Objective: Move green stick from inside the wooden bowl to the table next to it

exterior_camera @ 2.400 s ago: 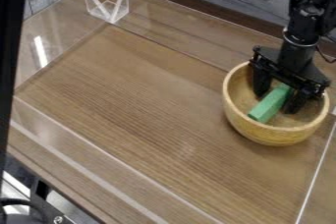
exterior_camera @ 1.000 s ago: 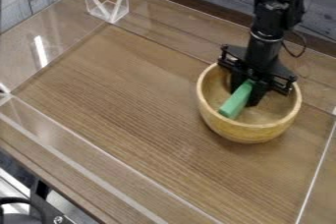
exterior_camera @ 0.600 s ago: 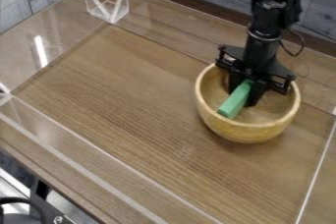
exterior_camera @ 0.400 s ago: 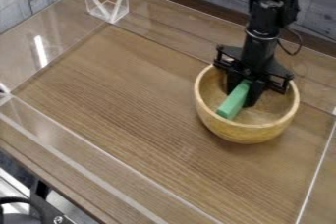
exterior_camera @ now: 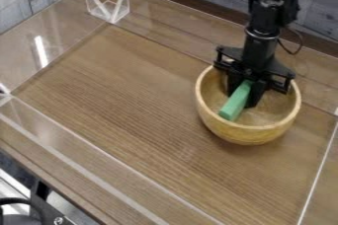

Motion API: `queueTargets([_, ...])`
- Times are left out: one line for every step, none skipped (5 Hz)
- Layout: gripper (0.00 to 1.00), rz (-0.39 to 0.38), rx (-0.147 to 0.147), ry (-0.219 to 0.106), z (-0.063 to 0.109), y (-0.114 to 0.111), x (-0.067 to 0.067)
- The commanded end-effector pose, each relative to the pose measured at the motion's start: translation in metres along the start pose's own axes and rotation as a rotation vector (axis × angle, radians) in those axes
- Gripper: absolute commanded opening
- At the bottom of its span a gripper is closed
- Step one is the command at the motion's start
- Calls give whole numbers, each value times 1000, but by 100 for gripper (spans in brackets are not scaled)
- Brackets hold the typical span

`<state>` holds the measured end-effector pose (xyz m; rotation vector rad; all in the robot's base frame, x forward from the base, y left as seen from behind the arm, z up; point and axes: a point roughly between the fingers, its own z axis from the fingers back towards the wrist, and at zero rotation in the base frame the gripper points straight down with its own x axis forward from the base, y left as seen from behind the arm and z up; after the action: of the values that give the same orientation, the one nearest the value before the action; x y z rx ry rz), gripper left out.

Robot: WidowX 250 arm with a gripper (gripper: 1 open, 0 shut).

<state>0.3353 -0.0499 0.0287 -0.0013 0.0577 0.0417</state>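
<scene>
Fingers (exterior_camera: 270, 88) are closed down, pinching the far end of the green stick (exterior_camera: 239, 102); the gripper (exterior_camera: 255, 83) points straight down into the wooden bowl (exterior_camera: 246, 125). The grip is judged from the dark fingers flanking the stick's upper end; actual contact on the pad faces cannot be resolved at this resolution.

Risks, largest first:
- Bowl could be dragged or tipped if the lift is made with a sideways component, since the stick's lower end rests against the bowl's interior and the gripper body sits low between the rim walls.
- Stick could be levered out of the pinch: it is held near one end only, tilted, with most of its length hanging toward the near-left. Any catch on the thick rim would twist it loose.
- Stick could be dropped back into the bowl, or onto the rim, if travel is started before the rim is cleared.
- Placement could be botched near the clear plastic wall (exterior_camera: 321, 170) on the right; bare table (exterior_camera: 119, 91) to the left of the bowl looks the safer target.

Stick position: inside the bowl, leaning diagonally, upper end between the fingers, lower end down toward the bowl's near-left interior, below and left of the fingertips.
</scene>
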Motion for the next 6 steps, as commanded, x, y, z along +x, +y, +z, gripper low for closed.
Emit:
queueTargets([0, 35, -23, -67, 24, 1, 7])
queueTargets([0, 46, -31, -69, 26, 0, 7])
queueTargets([0, 56, -38, -70, 29, -1, 7])
queueTargets([0, 66, -46, -73, 31, -2, 7])
queueTargets([0, 74, -53, -75, 33, -3, 8])
queueTargets([0, 84, -61, -78, 36, -4, 8])
